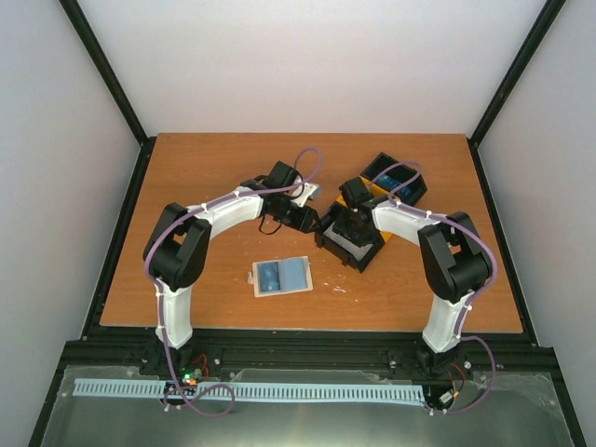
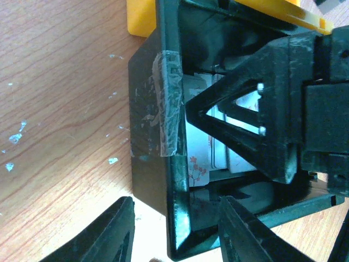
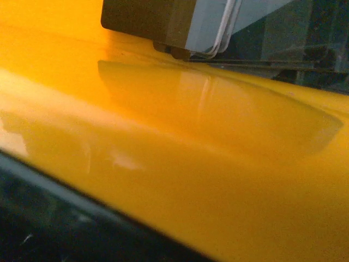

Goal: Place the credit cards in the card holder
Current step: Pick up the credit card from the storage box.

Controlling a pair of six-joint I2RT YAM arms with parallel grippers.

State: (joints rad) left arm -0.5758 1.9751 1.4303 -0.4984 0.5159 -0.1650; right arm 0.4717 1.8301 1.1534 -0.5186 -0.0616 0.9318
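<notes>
Left wrist view: the left gripper (image 2: 175,218) holds its fingers spread astride the tray (image 2: 147,109) wall, likely steadying it while the right gripper (image 1: 354,228) reaches inside for the credit cards (image 2: 204,153). Whether the right fingers pinch one cannot be told. Near the tray, the card holder (image 1: 279,276) lies flat.

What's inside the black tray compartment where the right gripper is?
The compartment holds at least one pale card with a small red flower print. The right gripper covers most of it, but more pale cards can be seen beneath and around the gripper.
</notes>
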